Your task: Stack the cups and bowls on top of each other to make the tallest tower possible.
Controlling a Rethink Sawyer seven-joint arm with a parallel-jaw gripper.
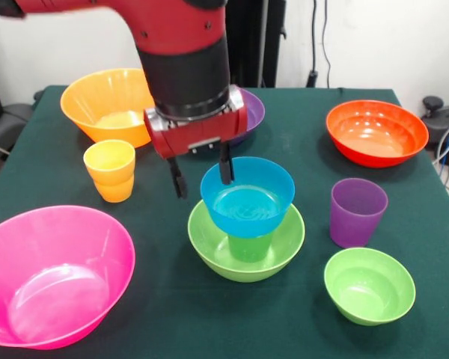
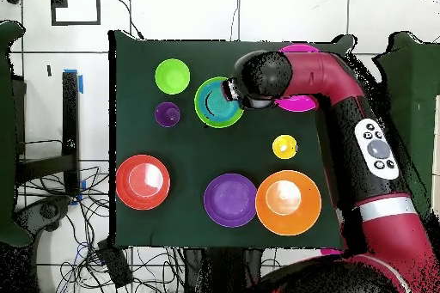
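Blue bowl (image 1: 248,196), perched on green cup (image 1: 250,245) in lime bowl (image 1: 246,241) mid-table, looks light, stiff, slick plastic; gripper (image 1: 202,170) jaws spread astride its rim, best pinch pt w/ gentle force.

the arm (image 1: 183,60) hides most of the purple bowl (image 1: 252,111) behind it.

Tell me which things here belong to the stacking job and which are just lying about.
Job: gripper, blue bowl, green cup, lime-green bowl, purple cup, small green bowl, yellow cup, pink bowl, orange bowl, purple bowl, red-orange bowl.
Lying about: cables and blue tape on the floor.
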